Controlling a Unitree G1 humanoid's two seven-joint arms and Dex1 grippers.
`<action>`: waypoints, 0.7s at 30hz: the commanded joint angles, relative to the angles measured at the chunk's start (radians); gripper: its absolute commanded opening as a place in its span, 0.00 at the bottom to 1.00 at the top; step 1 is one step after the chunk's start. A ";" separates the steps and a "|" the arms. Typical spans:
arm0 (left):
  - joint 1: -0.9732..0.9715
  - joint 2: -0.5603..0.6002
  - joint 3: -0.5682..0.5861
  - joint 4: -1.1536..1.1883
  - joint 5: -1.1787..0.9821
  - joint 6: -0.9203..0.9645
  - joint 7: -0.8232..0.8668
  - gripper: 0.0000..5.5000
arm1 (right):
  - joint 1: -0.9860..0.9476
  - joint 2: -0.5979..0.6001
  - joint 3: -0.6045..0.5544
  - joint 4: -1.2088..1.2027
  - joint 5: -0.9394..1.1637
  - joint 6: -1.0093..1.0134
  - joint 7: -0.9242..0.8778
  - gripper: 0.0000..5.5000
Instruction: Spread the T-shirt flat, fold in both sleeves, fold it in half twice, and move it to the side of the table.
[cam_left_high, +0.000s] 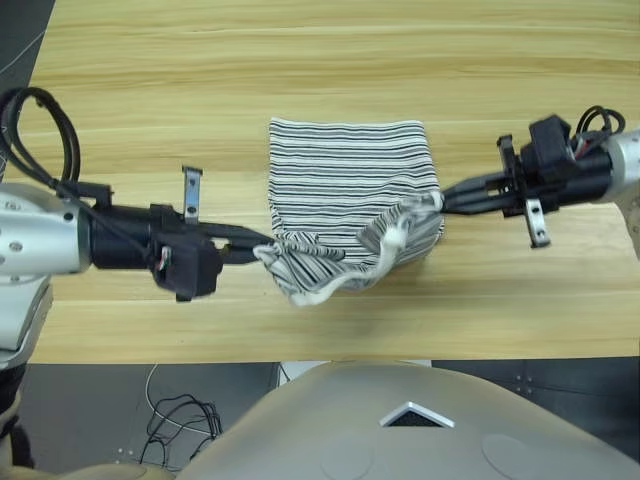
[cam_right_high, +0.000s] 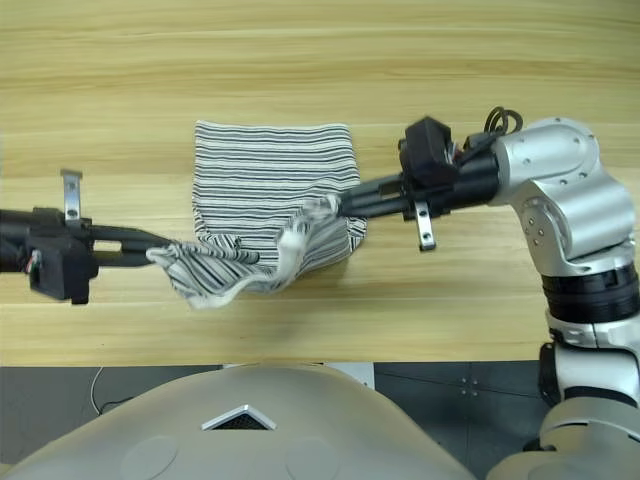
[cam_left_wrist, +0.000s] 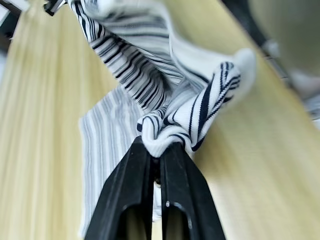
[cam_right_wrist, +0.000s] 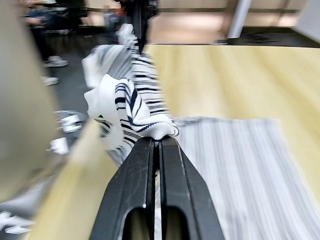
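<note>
Left fingers (cam_left_wrist: 127, 200) and right fingers (cam_right_wrist: 131, 195) clamp shut on the raised near corners of the part-folded shirt (cam_left_high: 345, 165) at mid desk (cam_left_high: 150, 100); either thin pinch could slip, skewing the fold.

Black-and-white striped T-shirt (cam_left_high: 345, 180), pale wood-grain table (cam_left_high: 150, 90), dark grey floor (cam_left_high: 90, 390)

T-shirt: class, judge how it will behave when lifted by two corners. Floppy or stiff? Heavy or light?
Probably floppy: the T-shirt sags between the left tool and right tool. Likely light: small pinches hold its edge up.
</note>
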 joint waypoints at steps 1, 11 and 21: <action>-0.195 -0.068 -0.084 0.144 0.064 0.034 0.014 0.02 | -0.019 0.044 -0.020 0.110 -0.073 -0.082 -0.017 0.02; -0.526 -0.305 -0.289 0.639 0.291 -0.009 0.031 0.02 | -0.103 0.138 -0.024 0.406 -0.239 -0.233 -0.074 0.02; -0.691 -0.486 -0.374 1.165 0.481 -0.168 0.111 0.02 | -0.214 0.244 -0.014 0.664 -0.365 -0.324 -0.167 0.02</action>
